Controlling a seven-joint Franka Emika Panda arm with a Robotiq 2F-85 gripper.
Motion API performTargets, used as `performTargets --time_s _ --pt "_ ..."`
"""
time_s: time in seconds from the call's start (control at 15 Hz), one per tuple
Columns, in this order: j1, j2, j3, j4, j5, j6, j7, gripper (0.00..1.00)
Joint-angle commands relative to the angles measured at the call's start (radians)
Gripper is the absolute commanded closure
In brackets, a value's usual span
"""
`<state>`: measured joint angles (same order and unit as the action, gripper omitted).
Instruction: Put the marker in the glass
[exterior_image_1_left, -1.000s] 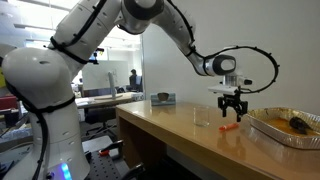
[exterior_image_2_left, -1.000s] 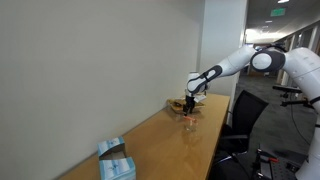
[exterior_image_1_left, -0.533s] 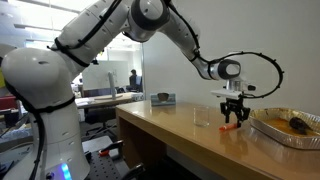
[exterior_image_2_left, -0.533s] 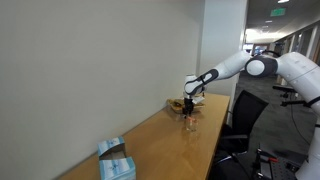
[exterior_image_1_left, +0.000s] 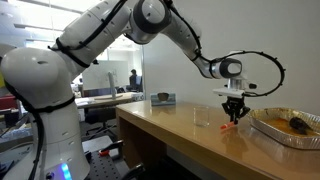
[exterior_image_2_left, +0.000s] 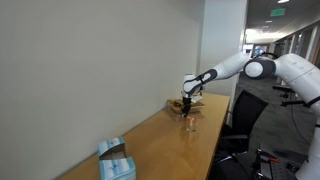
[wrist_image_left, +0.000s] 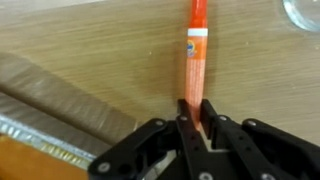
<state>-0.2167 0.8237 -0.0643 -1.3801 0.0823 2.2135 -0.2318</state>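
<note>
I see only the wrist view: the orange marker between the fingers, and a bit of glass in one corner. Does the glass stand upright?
Observer: Yes. In an exterior view the glass stands upright on the table, apart from the end effector.
Operator: Is the marker lifted?
Observer: No. It appears to lie flat on the table, under the end effector.
Operator: Is anything in the foil tray?
Observer: Yes, a dark object lies in it.
</note>
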Motion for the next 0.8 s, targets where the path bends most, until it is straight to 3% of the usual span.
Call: performTargets --time_s 0.0,0.33,0.73 --pt "-0.01 -0.023 0.014 0.002 -0.017 -0.033 -0.017 0.96" --pt "0.003 -0.138 0.033 -0.093 -0.064 0.022 -0.134 0.96" --pt "-0.022 -0.343 0.114 -0.366 0.038 0.342 -0.167 0.96"
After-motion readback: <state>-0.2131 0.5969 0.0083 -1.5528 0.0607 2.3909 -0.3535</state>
